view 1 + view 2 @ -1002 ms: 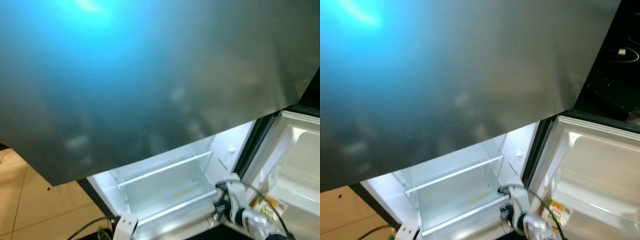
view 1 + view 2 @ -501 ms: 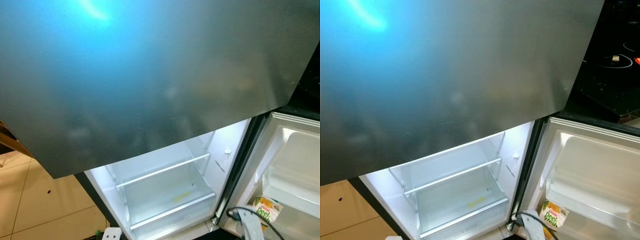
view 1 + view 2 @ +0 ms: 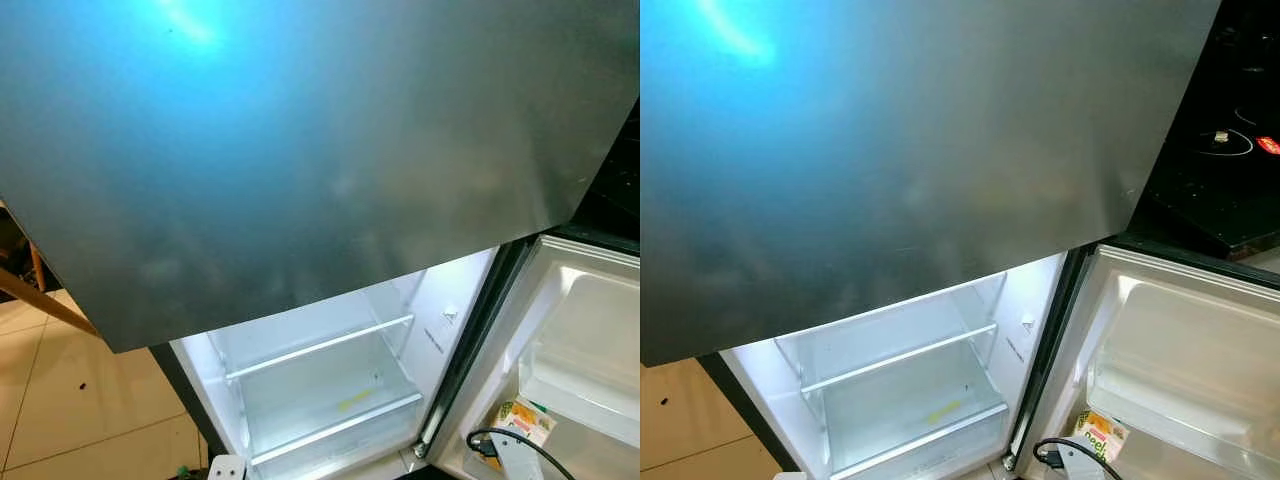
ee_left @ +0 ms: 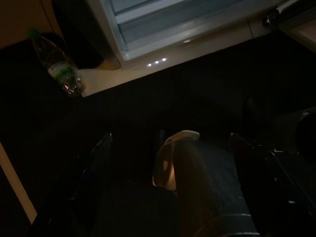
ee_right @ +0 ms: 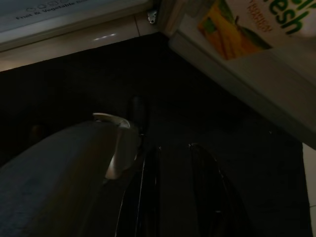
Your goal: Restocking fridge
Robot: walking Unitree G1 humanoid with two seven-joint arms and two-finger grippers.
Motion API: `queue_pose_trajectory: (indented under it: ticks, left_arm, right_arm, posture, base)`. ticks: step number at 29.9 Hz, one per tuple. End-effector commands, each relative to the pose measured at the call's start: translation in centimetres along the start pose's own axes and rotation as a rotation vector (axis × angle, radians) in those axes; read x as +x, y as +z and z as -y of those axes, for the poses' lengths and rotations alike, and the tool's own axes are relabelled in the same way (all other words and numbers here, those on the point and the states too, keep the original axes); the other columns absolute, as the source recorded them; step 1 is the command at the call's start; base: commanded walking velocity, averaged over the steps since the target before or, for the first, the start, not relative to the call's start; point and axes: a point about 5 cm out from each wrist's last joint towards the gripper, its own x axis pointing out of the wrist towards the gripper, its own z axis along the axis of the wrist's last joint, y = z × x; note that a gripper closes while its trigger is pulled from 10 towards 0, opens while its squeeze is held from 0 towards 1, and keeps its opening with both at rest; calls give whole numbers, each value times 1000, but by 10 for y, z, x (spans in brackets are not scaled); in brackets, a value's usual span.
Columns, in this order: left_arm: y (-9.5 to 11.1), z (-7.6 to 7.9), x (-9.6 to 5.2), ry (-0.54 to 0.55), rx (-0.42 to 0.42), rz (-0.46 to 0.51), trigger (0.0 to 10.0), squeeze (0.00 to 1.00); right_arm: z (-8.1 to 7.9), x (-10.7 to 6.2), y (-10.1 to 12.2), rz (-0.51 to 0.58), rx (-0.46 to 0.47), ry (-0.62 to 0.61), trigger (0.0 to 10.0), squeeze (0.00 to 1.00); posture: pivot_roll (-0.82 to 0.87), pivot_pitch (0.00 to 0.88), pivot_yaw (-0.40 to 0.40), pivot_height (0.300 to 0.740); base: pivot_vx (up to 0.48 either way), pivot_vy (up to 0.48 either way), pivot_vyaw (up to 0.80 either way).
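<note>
While the head camera looks down past the closed steel upper door [image 3: 320,150], the lower fridge compartment [image 3: 320,390] stands lit with its glass shelf [image 3: 320,345] bare; something small and yellow [image 3: 356,401] lies on the floor of the crisper drawer [image 3: 330,410]. Along the bottom edge of the open lower door [image 3: 1200,360], a juice carton [image 3: 1095,437] sits in the door bin, just beside the right arm's wrist [image 3: 515,458].

From the left wrist, the left gripper [image 4: 170,148] hangs low over a dark floor, its two fingers spread wide and empty. A plastic water bottle [image 4: 61,69] stands at the fridge's left lower corner, near the drawer front.

From the right wrist, the right gripper [image 5: 173,182] has its fingers [image 5: 148,187] close together with a narrow gap, pinching nothing, below the carton in the door bin.

Judged from this, the next item is likely the bottle: approach it with the left fingers spread, close on its body below the shoulder, and keep it upright while lifting toward the bare shelf.
</note>
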Motion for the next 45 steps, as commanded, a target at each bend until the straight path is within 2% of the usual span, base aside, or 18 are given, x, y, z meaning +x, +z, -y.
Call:
queue_pose_trajectory:
  ticks: [1,2,3,5,8,12,15,21,23,25,28,33,36,37,39,41,43,45]
  left_arm:
    - [-2,-7,-2,29,39,-14,10000,0]
    - [-2,-7,-2,29,39,-14,10000,0]
    - [-2,-10,-3,57,45,-19,10000,0]
    - [2,-15,-3,75,-5,10,10000,0]
    - [8,-19,-3,95,-5,30,10000,0]
    - [9,-22,-4,100,-12,34,10000,0]
    - [5,-22,-5,86,14,9,10000,0]
    - [3,-11,-1,62,42,-16,10000,0]
    - [8,-9,0,42,83,-23,10000,0]
    - [17,-10,1,22,129,-7,10000,0]
    - [27,-14,1,13,159,0,10000,0]
    - [42,-22,0,-11,141,34,10000,0]
    - [43,-24,0,-9,137,41,10000,0]
    - [41,-24,0,3,119,39,10000,0]
    - [34,-20,1,21,85,28,10000,0]
    - [27,-15,1,17,36,22,10000,0]
    - [19,-5,3,8,21,3,10000,0]
    - [17,1,4,-1,16,-1,10000,0]
  right_arm:
    - [-13,1,-5,-10,-47,10,10000,0]
    - [-13,1,-5,-10,-47,10,10000,0]
    - [-16,1,-8,-21,-88,5,10000,0]
    - [-25,1,-12,-20,-113,49,10000,0]
    - [-32,1,-14,-18,-165,91,10000,0]
    - [-31,1,-14,-21,-200,94,10000,0]
    - [-27,1,-9,-9,-176,74,10000,0]
    - [-10,1,-2,7,-112,19,10000,0]
    - [-2,0,-2,-2,-84,-11,10000,0]
    - [4,0,3,13,-11,-29,10000,0]
    - [5,0,7,24,5,-40,10000,0]
    - [-1,1,18,53,5,-24,10000,0]
    - [-2,1,20,58,8,-23,10000,0]
    - [-5,1,20,53,-13,-18,10000,0]
    - [-8,2,20,44,-49,-5,10000,0]
    - [-15,2,26,67,-86,68,10000,0]
    - [-16,1,31,80,-176,97,10000,0]
    - [-14,1,32,79,-189,91,10000,0]
  posture:
    - [1,18,-20,740]
    - [1,18,-20,740]
    - [-4,3,-16,740]
    - [1,4,-23,740]
    - [41,11,-27,740]
    - [28,10,-10,740]
    - [15,3,-8,740]
    - [-9,0,16,740]
    - [-20,0,20,740]
    - [-18,0,37,740]
    - [-21,0,35,740]
    - [-13,0,23,740]
    - [-13,0,23,740]
    - [-3,0,-29,740]
    - [-3,0,-29,740]
    - [-27,0,-40,740]
    - [-32,0,-41,740]
    - [-29,0,-38,740]
  base:
    - [0,0,0]
    - [0,0,0]
    - [0,0,0]
    - [0,0,0]
    - [0,0,0]
    - [0,0,0]
    - [0,0,0]
    - [0,0,0]
    - [0,0,0]
    - [0,0,0]
    - [0,0,0]
    - [0,0,0]
    - [0,0,0]
    - [0,0,0]
    - [0,0,0]
    - [0,0,400]
    - [0,0,800]
    - [0,0,800]
